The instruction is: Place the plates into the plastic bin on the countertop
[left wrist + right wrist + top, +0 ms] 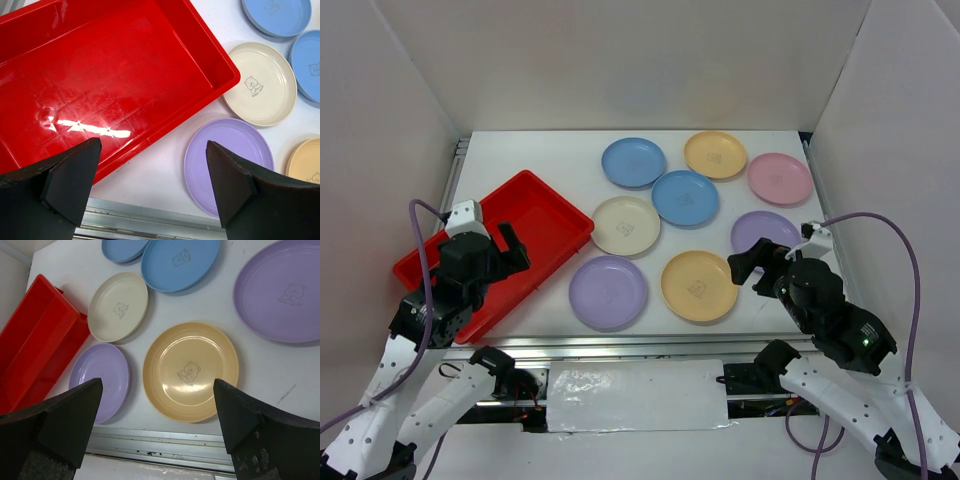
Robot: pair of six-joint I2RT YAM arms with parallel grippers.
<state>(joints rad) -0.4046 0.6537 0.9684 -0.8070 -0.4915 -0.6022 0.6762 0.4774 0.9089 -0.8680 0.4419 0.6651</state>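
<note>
Eight small round pastel plastic plates (685, 197) lie on the flat white countertop (520, 160), all right of the shallow red plastic bin (545, 215). I see my left gripper (152, 165) over the bin's near edge, fingers spread. My right gripper (157, 405) hangs well right of the bin, fingers also spread.

Legible text, numbers, brands: none that I can read in any view.

Cream plate (270, 100): printed bear mark (252, 84) with tiny lettering under it, too small for me to read.

Yellow plate (200, 347): same bear outline at centre, with blurred lettering beneath it.

Right purple plate (270, 300): faint bear outline, and I can make out no words.

Near blue plate (165, 267): bear outline, and any wording is illegible to me.
</note>
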